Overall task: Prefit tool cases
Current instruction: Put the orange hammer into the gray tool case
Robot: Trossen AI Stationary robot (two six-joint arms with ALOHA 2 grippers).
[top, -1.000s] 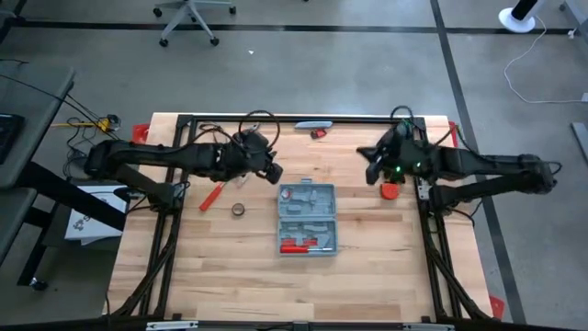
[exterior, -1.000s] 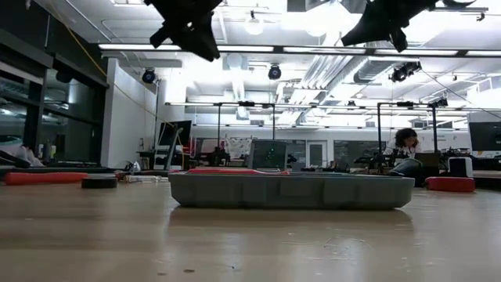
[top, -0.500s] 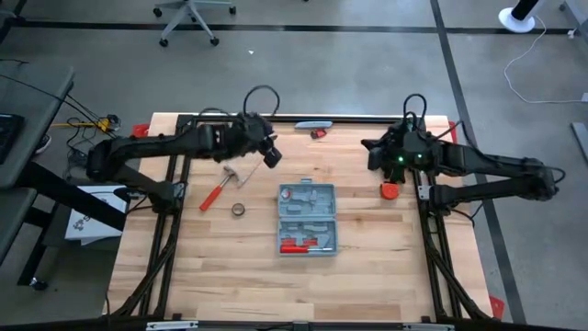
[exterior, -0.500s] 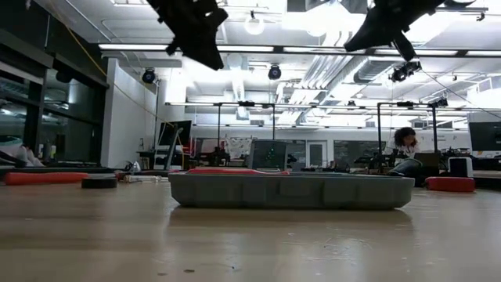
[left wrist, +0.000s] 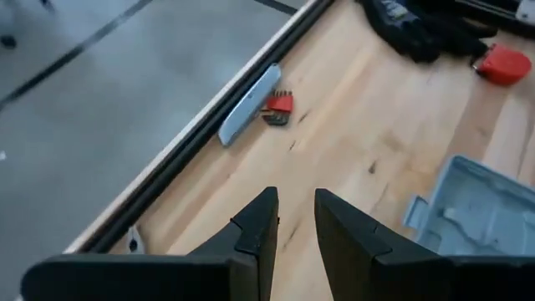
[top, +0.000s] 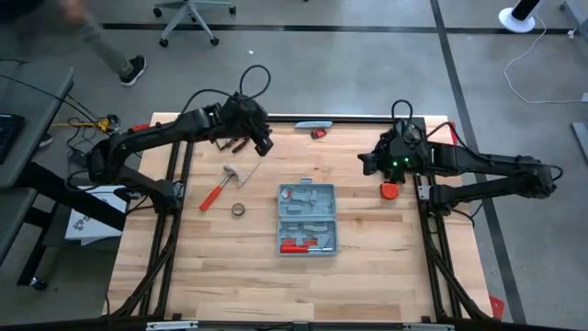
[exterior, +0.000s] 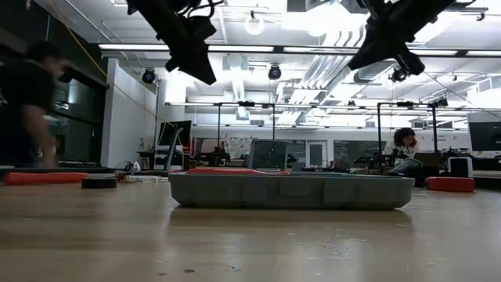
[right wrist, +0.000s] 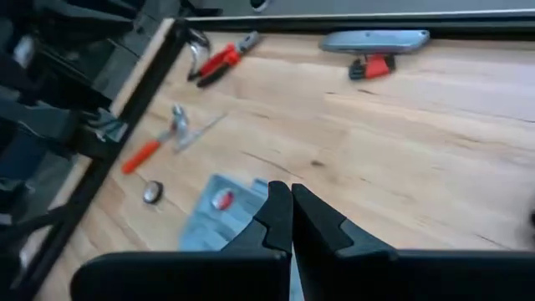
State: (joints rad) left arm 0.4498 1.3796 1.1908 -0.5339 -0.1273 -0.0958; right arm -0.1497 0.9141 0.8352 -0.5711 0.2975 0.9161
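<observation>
Grey-blue case (top: 308,219) lies open mid-table, untouched. Left gripper (top: 264,145) has swung from beside case toward far rail, fingers narrowly parted, empty, uncovering hammer (top: 221,184). Right gripper (top: 365,162) stays high beyond case, closed, empty. Next tool pick likely pending.

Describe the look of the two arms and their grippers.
Both arms are dark, slim and jointed, with looping black cables. The left gripper has two black, wedge-shaped fingers. The right gripper has matching black fingers; green lights glow on the right arm's wrist.
</observation>
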